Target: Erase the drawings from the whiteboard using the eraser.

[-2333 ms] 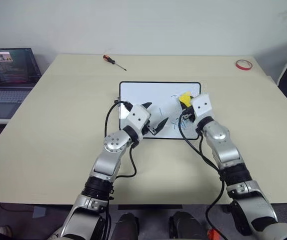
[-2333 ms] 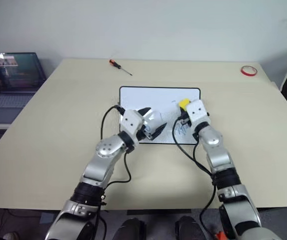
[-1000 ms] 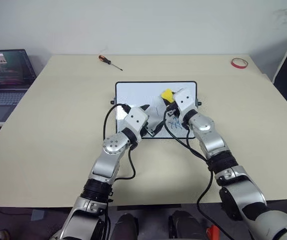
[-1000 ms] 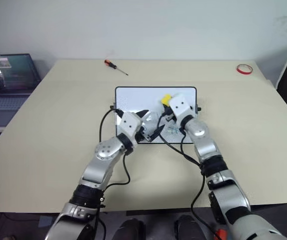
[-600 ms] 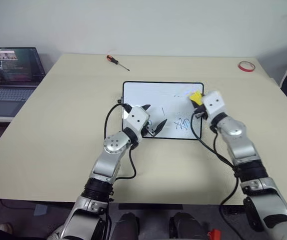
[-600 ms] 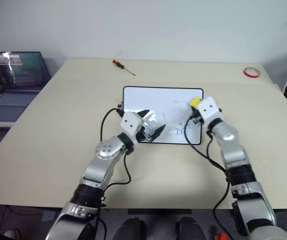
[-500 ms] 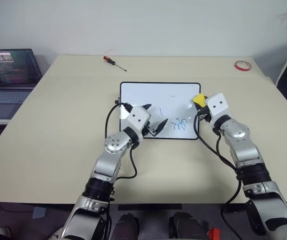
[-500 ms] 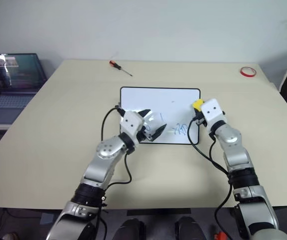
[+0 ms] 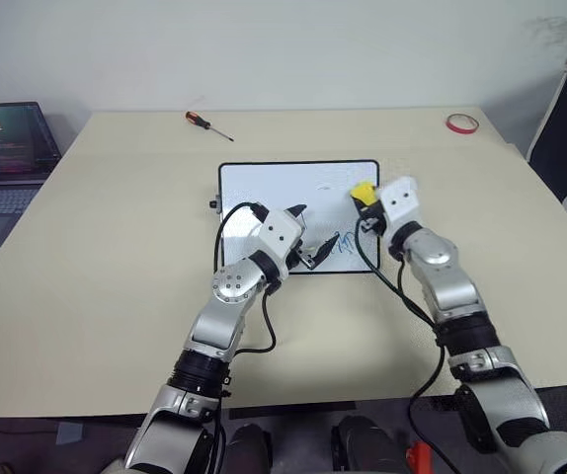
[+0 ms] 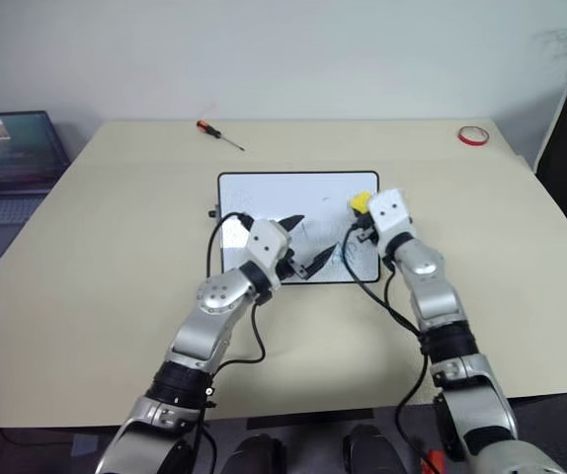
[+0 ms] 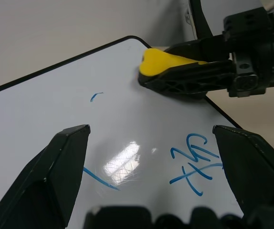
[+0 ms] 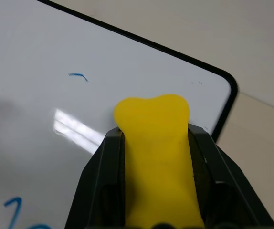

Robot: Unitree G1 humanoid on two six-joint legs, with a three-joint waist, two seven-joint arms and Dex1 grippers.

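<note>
currently the right gripper (image 12: 157,157) is clamped on the eraser (image 12: 155,143), one black finger on each long side. eraser's long axis runs along the fingers, its rounded yellow end pointing away from the robot and to the left, toward the whiteboard's (image 9: 264,188) far edge. in the left wrist view the eraser (image 11: 168,61) sits at the board surface near the far right corner, contact unclear. whiteboard lies flat mid-table (image 9: 116,227), long axis left-right. drawings: a blue scribble (image 11: 194,160) near the near right edge, a short stroke (image 11: 96,177) beside it and a tiny dash (image 11: 96,96) further up the board. left gripper (image 11: 156,176) hovers over the board's near edge with fingers apart, holding nothing, pointing toward the right gripper. screwdriver (image 9: 207,123) at the far side of the table, red tape ring (image 9: 461,122) at the far right, laptop (image 9: 2,158) off to the left.
</note>
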